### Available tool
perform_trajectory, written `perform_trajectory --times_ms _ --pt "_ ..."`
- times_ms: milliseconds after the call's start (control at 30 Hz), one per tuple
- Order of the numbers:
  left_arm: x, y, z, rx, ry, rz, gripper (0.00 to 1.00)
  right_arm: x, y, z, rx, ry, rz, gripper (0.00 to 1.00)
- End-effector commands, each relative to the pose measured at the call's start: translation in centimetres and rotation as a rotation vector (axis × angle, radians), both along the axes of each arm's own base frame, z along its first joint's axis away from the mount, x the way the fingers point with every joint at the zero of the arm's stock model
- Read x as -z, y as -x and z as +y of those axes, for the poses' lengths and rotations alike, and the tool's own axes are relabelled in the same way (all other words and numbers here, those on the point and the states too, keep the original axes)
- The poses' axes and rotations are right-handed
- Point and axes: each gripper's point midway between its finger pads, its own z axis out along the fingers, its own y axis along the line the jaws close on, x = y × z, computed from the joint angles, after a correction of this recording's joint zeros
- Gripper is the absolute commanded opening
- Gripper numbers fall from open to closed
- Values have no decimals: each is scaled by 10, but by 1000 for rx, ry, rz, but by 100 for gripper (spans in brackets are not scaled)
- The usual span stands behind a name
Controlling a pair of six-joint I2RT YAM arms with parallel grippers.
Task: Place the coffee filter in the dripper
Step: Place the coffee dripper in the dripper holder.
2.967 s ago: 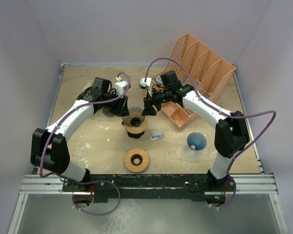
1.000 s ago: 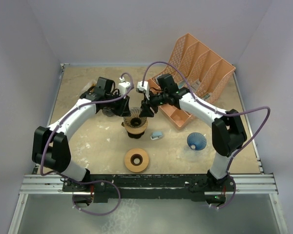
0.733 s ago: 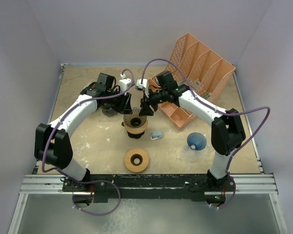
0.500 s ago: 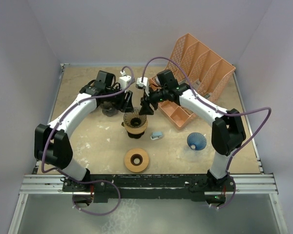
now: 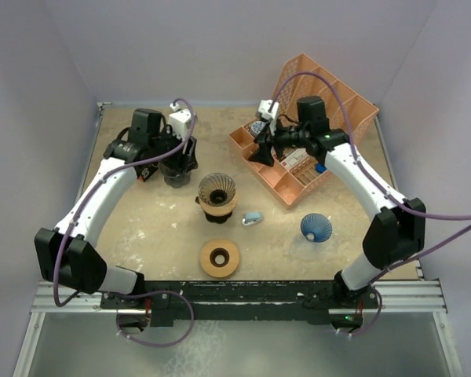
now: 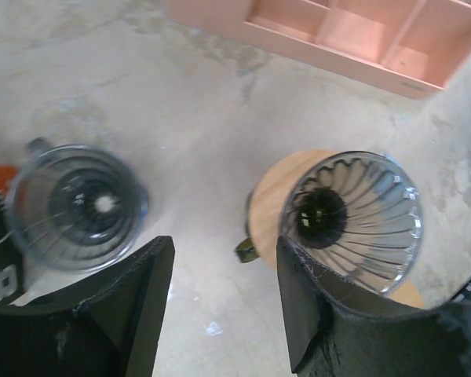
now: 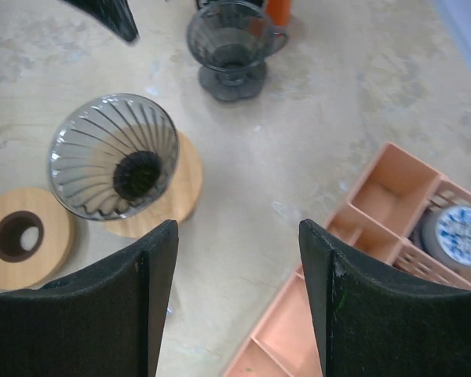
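The dripper (image 5: 217,188) is a ribbed translucent cone with a dark centre on a round wooden base, mid-table. It shows lower right in the left wrist view (image 6: 353,220) and left in the right wrist view (image 7: 114,157). Whether the coffee filter lies inside it I cannot tell. My left gripper (image 5: 184,157) hangs open behind and left of the dripper, its fingers (image 6: 224,243) empty. My right gripper (image 5: 259,153) stands open to the dripper's back right, at the orange tray's edge, with nothing between the fingers (image 7: 237,232).
A dark glass dripper with a handle (image 5: 175,174) stands under the left gripper. The orange compartment tray (image 5: 286,184) and an orange file rack (image 5: 322,94) lie back right. A spare wooden ring (image 5: 219,258), a blue cone (image 5: 315,228) and a small pale blue object (image 5: 253,218) lie nearer.
Both grippers have opened and drawn away from the dripper: the left one back and to the left, the right one to the right over the orange tray. The dripper stays on its base.
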Motion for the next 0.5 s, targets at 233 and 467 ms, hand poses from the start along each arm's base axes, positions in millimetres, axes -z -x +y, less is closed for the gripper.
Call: perform_trajectory --times_ms 233,467 --pt "-48 -55 121 -404 -118 -192 58 -18 -5 -72 136 -66 -164 65" --pt "-40 -86 178 -524 -142 -198 60 -25 -4 -110 254 -64 -213 65"
